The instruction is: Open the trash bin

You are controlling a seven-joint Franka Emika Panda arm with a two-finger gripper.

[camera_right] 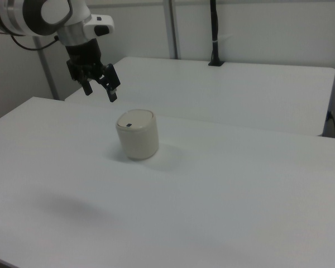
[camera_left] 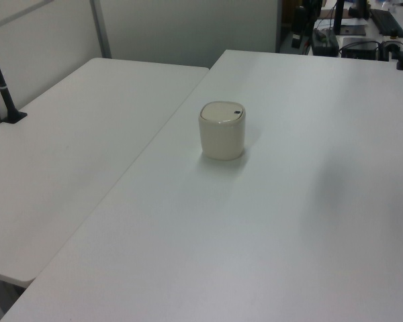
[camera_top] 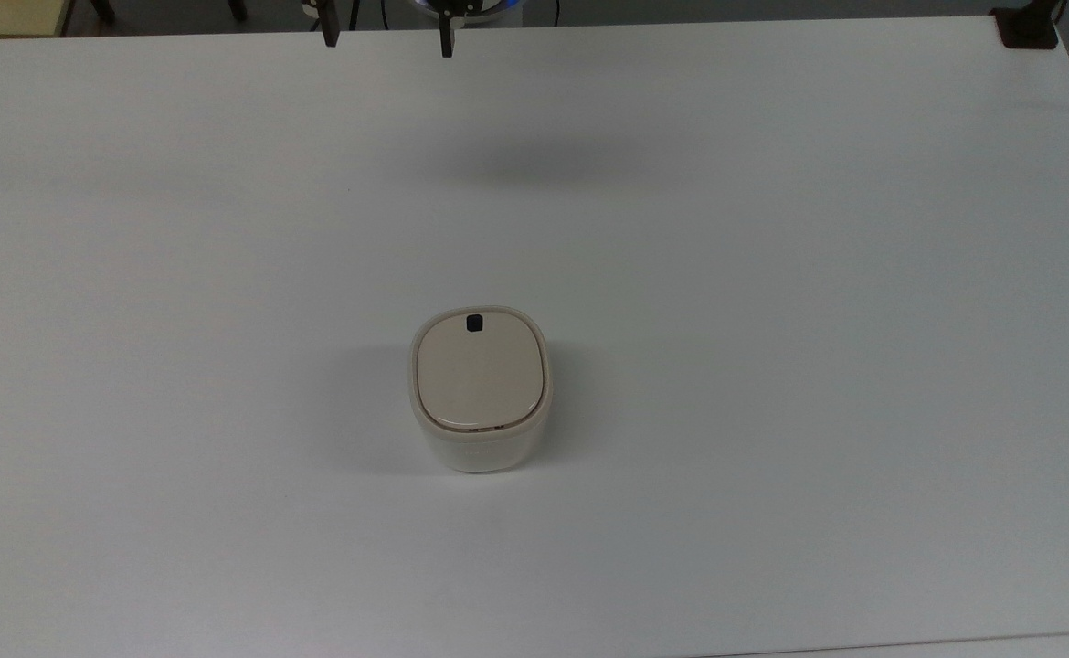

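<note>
The trash bin [camera_top: 480, 388] stands upright near the middle of the white table [camera_top: 772, 366], cream body with its beige lid down flat. Its small black button [camera_top: 474, 323] sits at the lid's far edge in the top view. The trash bin [camera_left: 222, 131] also stands mid-table in the left view, and the trash bin [camera_right: 137, 135] shows its button [camera_right: 129, 125] facing the arm in the right view. My gripper [camera_right: 100, 92] hangs open and empty in the air, above and to the right view's left of the bin, apart from it. In the top view the gripper [camera_top: 388, 38] is at the top edge.
A second white table [camera_left: 67, 134] adjoins this one along a seam. A black pole on a clamp [camera_right: 214, 33] stands at the second table's far edge, and a black clamp [camera_top: 1028, 27] sits at the top view's upper right corner. Bare tabletop surrounds the bin.
</note>
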